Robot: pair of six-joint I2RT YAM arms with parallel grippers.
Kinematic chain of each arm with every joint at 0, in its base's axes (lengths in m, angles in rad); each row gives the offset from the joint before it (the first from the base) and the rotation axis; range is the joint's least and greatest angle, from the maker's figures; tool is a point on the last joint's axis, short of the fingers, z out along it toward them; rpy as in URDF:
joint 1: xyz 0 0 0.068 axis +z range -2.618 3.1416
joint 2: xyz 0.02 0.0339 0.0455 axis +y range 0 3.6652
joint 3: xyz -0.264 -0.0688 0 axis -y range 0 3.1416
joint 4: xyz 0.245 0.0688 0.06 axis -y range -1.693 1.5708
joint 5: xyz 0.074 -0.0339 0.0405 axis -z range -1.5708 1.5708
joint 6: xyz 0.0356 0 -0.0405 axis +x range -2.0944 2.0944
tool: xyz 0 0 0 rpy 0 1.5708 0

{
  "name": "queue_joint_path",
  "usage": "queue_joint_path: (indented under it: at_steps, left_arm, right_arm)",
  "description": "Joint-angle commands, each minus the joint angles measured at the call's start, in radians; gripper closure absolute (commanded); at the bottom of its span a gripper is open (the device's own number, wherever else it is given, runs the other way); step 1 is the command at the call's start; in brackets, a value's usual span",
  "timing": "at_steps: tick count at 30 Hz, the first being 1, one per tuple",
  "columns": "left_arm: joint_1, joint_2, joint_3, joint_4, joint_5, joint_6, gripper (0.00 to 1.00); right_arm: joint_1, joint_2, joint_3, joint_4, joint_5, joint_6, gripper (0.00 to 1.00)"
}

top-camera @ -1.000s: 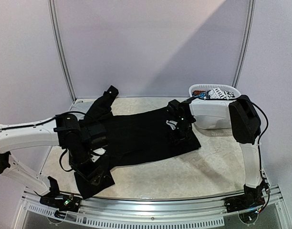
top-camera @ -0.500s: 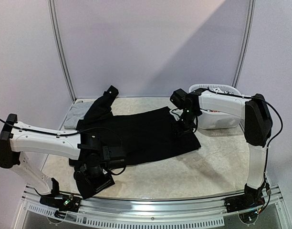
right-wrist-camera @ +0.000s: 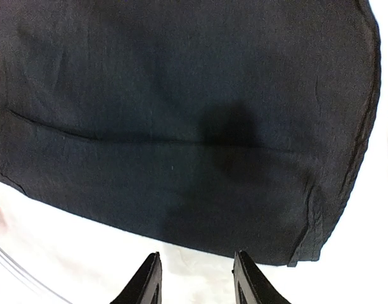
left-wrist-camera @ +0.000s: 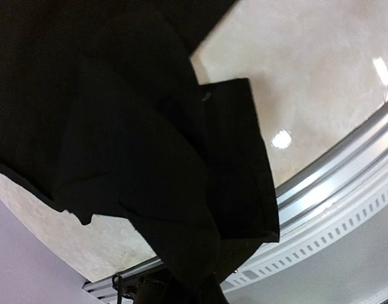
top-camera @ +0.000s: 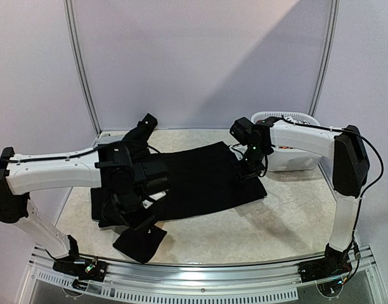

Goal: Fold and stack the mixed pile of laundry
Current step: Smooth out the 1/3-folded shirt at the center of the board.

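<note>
The large black long-sleeved garment (top-camera: 194,180) lies spread flat across the middle of the table. My left gripper (top-camera: 139,210) is shut on its near sleeve and holds the sleeve up off the table. The cuff end (top-camera: 141,243) hangs down by the front edge. In the left wrist view the black cloth (left-wrist-camera: 149,158) drapes over my fingers and hides them. My right gripper (top-camera: 251,168) hovers at the garment's right hem. Its fingers (right-wrist-camera: 197,263) are open over bare table just off the hem (right-wrist-camera: 181,114), and they hold nothing.
A white laundry basket (top-camera: 289,161) stands at the back right behind my right arm. The garment's far sleeve (top-camera: 142,126) reaches toward the back left corner. The metal front rail (left-wrist-camera: 333,183) runs just below the hanging cuff.
My left gripper has shut on the near sleeve and raised it, swinging toward the garment's body. My right gripper shifted back toward the right hem and stayed open.
</note>
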Motion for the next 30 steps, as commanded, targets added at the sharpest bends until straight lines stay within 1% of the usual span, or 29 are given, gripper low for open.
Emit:
queue_joint_path:
  at_steps: [1,4,6,12,16,21,23,26,27,28,29,30]
  left_arm:
    - [0.194,-0.050,0.033,-0.071,0.077,0.117,1.00]
    - [0.269,-0.026,0.055,-0.067,0.073,0.164,1.00]
    - [0.335,-0.010,0.050,-0.036,0.086,0.186,1.00]
    - [0.578,0.058,-0.013,0.160,0.256,0.213,1.00]
    - [0.713,0.155,0.008,0.263,0.351,0.157,1.00]
    - [0.801,0.291,0.080,0.300,0.375,0.066,1.00]
    - [0.824,0.318,0.103,0.292,0.376,0.030,0.94]
    - [0.852,0.324,0.118,0.263,0.370,-0.016,0.82]
    - [0.860,0.316,0.118,0.251,0.367,-0.033,0.75]
    - [0.867,0.303,0.115,0.243,0.366,-0.045,0.63]
    - [0.871,0.281,0.111,0.235,0.363,-0.052,0.55]
    - [0.870,0.255,0.112,0.228,0.354,-0.051,0.50]
  right_arm:
    - [-0.004,-0.035,-0.036,0.013,-0.003,0.024,0.61]
    - [-0.003,-0.038,-0.037,0.017,-0.004,0.027,0.61]
    - [-0.003,-0.037,-0.035,0.020,-0.006,0.029,0.61]
    - [-0.003,-0.025,-0.013,0.017,-0.022,0.032,0.61]
    - [-0.003,-0.017,0.007,0.006,-0.028,0.030,0.61]
    - [-0.003,-0.009,0.033,-0.012,-0.029,0.029,0.61]
    - [-0.003,-0.013,0.034,-0.019,-0.032,0.029,0.61]
    - [-0.003,-0.028,0.019,-0.018,-0.045,0.027,0.61]
    - [-0.003,-0.035,0.008,-0.011,-0.050,0.026,0.61]
    - [-0.003,-0.041,-0.002,-0.003,-0.057,0.025,0.61]
    - [-0.003,-0.051,-0.010,0.004,-0.061,0.022,0.60]
    - [-0.004,-0.057,-0.016,0.007,-0.064,0.020,0.60]
